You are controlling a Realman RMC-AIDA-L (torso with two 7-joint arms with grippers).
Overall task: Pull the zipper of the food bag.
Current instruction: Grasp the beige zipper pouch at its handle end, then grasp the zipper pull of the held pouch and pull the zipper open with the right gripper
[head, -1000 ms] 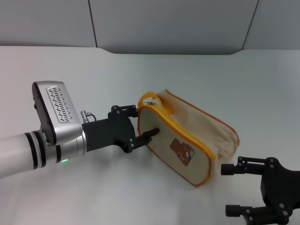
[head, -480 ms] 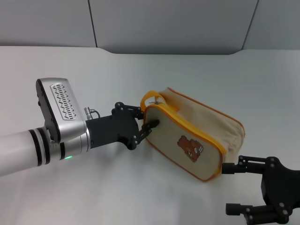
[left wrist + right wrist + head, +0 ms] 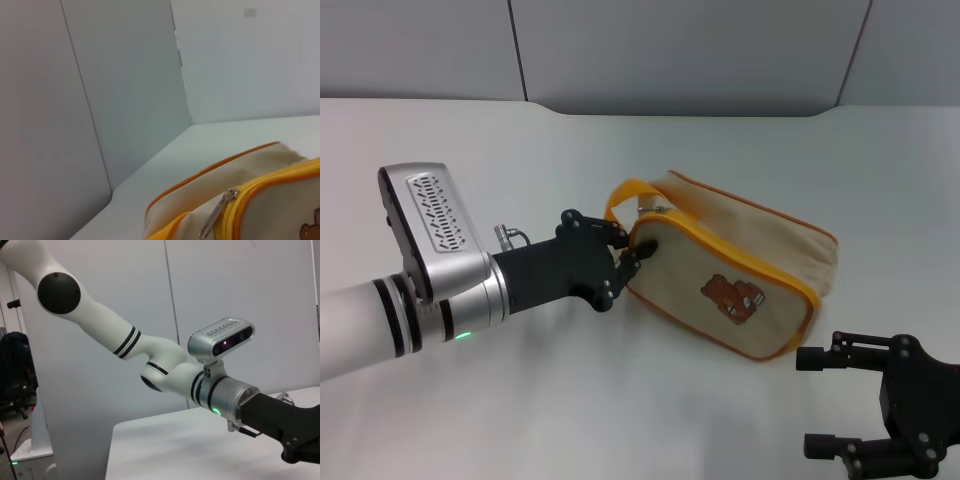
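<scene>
**Bag swings round as the left arm tugs its end**

While the left gripper (image 3: 632, 250) presses in at the near end of the food bag (image 3: 740, 270), its fingers look pinched together there, but I cannot tell for sure if they are clamped on the little metal tab. That end is at about 9 o'clock on the bag. The orange loop handle (image 3: 625, 192) sticks up just above the fingers.

Compared with a second ago, the bag has turned. Its far end used to point down toward 5 o'clock; now it lies flatter, pointing more toward 3 o'clock. The bear picture (image 3: 730, 298) faces the camera more. The left arm has lifted a bit too.

In the left wrist view the zipper (image 3: 270, 187) looks closed along the part I can see, with the silver tab (image 3: 216, 215) hanging at its end. So I think the tug mostly moved the whole bag, not the zipper.

The right gripper (image 3: 820, 400) waits at 5 o'clock from the bag, spread wide, holding nothing. The bag rests on the white table (image 3: 520, 400).
</scene>
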